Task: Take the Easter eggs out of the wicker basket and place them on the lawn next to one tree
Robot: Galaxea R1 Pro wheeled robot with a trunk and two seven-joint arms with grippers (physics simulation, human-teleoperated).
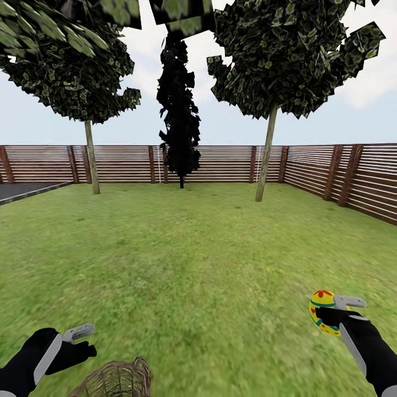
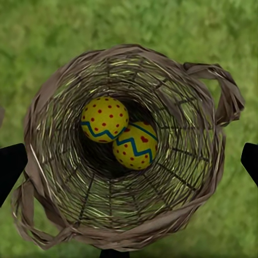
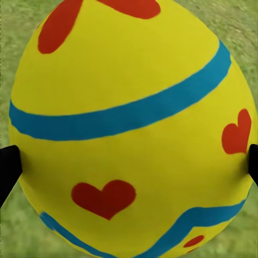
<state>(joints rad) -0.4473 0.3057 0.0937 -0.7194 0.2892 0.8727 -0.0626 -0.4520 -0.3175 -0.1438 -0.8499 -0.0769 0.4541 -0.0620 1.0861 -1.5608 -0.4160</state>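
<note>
The wicker basket [image 2: 177, 183] stands on the lawn [image 1: 198, 259] right under my left gripper [image 2: 129, 164], which is open above its mouth. Two yellow Easter eggs lie touching at the bottom: both with red dots [image 2: 105, 118] and a blue zigzag [image 2: 135, 146]. In the head view the basket's rim [image 1: 118, 379] shows at the lower edge, with the left gripper [image 1: 85, 341] just beside and above it. My right gripper [image 1: 337, 310] is shut on the third egg [image 1: 321, 312], held above the grass at the right. Close up, this egg [image 3: 129, 107] is yellow with teal bands and red hearts.
Two thin-trunked trees [image 1: 92, 160] [image 1: 267, 157] and a dark cypress [image 1: 179, 127] stand far ahead by the brown slatted fence [image 1: 331, 171]. Dark pavement [image 1: 22, 190] lies at the far left. Open grass stretches between me and the trees.
</note>
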